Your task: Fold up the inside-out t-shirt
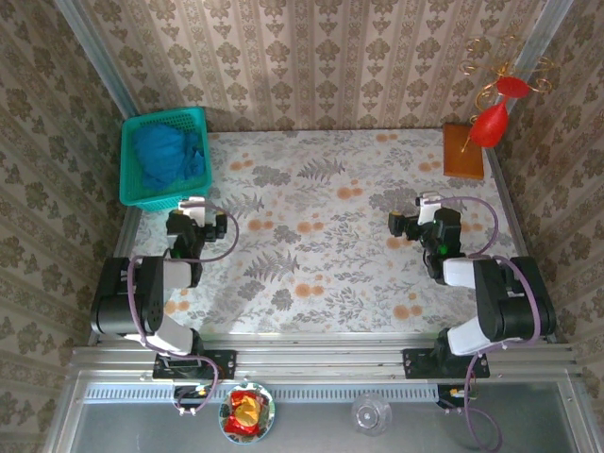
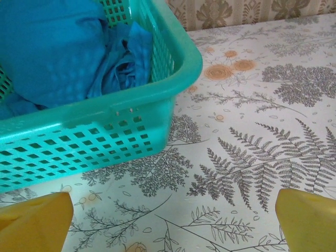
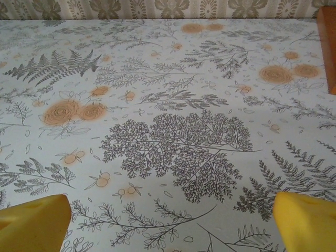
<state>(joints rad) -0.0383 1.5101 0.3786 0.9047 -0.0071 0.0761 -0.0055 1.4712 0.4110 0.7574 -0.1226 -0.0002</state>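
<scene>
The inside-out t-shirt [image 2: 52, 47] lay bunched in the teal basket [image 2: 181, 63], soft and light by its look; a raised fold seemed the best hold. My left gripper [image 2: 173, 223] hung just beside the basket, my right gripper [image 3: 170, 223] well apart from it, both with jaws wide and empty.

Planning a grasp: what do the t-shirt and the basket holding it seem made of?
The t-shirt looks like soft matte blue cloth, judging by its crumpled folds. The basket looks like rigid, slightly glossy teal plastic: moulded mesh walls, smooth rim.
</scene>
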